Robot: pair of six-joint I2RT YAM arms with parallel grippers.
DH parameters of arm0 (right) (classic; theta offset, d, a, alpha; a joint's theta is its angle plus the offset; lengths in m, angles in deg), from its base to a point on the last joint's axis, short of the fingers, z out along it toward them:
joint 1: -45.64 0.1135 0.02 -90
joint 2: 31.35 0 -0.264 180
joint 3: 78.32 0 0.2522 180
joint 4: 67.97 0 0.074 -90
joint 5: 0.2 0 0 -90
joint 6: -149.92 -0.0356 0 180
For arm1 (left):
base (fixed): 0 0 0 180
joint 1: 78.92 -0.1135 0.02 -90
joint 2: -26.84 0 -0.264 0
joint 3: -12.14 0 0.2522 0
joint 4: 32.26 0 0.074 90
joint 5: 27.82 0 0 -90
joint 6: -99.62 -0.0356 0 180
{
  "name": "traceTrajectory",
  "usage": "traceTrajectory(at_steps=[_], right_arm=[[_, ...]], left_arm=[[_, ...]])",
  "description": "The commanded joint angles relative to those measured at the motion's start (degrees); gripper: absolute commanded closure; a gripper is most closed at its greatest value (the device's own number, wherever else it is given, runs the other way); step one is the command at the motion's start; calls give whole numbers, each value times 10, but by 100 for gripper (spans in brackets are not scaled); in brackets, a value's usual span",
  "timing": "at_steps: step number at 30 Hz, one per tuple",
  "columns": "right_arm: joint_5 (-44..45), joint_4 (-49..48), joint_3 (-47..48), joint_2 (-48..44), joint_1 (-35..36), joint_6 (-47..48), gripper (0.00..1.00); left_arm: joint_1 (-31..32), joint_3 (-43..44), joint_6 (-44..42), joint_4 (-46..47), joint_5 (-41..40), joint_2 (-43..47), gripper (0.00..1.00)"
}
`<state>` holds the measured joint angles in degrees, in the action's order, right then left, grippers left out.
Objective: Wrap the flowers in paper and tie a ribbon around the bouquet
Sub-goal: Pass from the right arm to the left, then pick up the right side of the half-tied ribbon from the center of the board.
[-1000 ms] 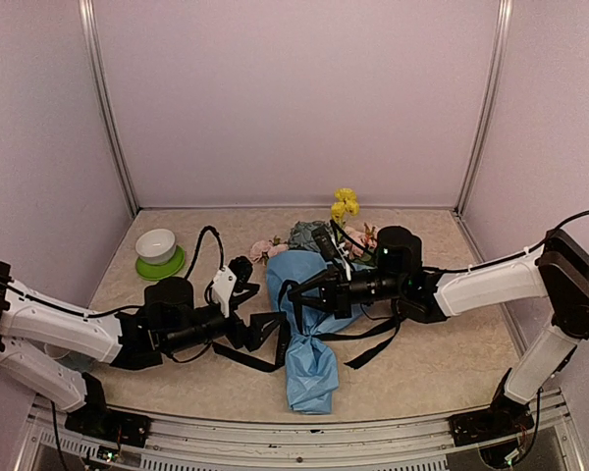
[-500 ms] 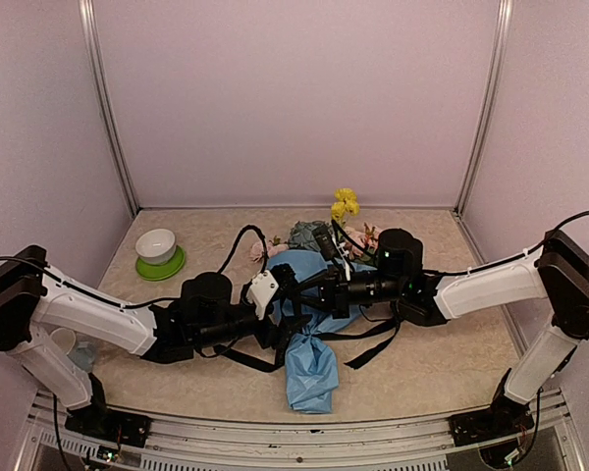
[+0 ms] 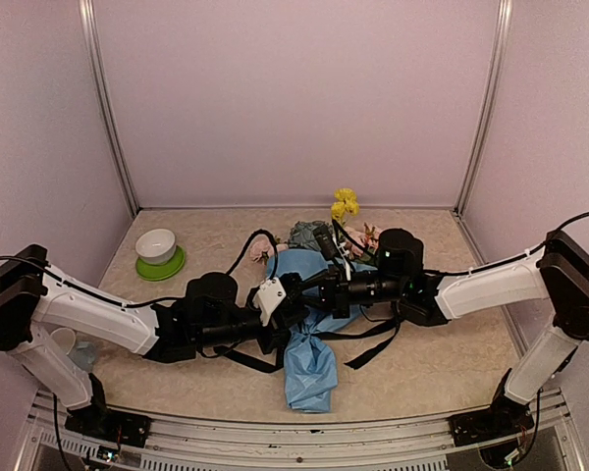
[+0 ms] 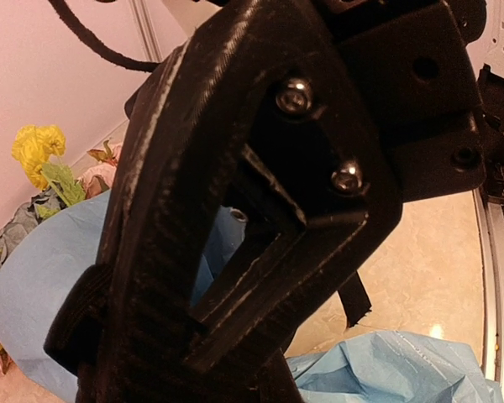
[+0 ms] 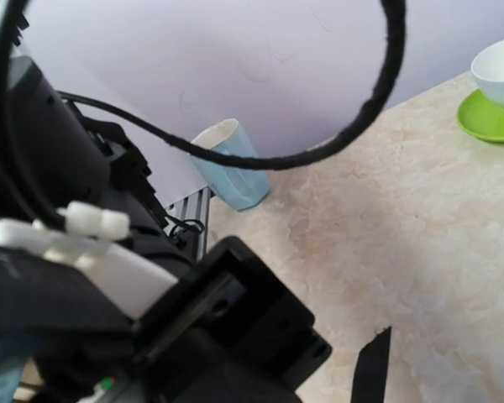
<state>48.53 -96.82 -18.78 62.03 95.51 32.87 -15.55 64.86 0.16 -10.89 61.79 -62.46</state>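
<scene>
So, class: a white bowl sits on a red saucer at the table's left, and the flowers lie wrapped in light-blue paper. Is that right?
Not quite: the saucer is green, not red, as the top external view shows. The white bowl does sit on it at the table's left, and the flowers do lie wrapped in light-blue paper.

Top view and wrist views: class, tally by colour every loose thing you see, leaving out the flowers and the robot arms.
Light blue: 2, paper, cup
Green: 1, saucer
White: 1, bowl
Black: 1, ribbon
Total: 5
</scene>
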Motion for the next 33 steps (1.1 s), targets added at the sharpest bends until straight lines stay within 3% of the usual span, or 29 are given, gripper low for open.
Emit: traceTrajectory(at_steps=[1,4,7,10,14,18,29,31,33], right_arm=[[22,25,8,-28,5,22,99],[69,111,15,-55,5,46,62],[172,257,26,-112,2,63,50],[352,429,26,-178,-13,22,44],[502,623,-3,-270,-63,-99,40],[546,708,-56,-300,-106,-158,41],[436,629,-43,-101,-117,-129,34],[435,629,-37,-68,-118,-126,38],[436,636,-34,-47,-118,-125,49]], left_arm=[[2,6,-5,-5,22,3,100],[2,7,-3,-5,18,0,100],[2,8,-2,-6,14,-3,100],[1,7,-3,-4,17,-11,100],[1,13,-8,-13,24,-19,100],[2,18,-13,-20,30,-24,100],[4,20,-19,-25,32,-25,100],[6,19,-19,-24,33,-25,100],[7,18,-21,-24,34,-24,100]])
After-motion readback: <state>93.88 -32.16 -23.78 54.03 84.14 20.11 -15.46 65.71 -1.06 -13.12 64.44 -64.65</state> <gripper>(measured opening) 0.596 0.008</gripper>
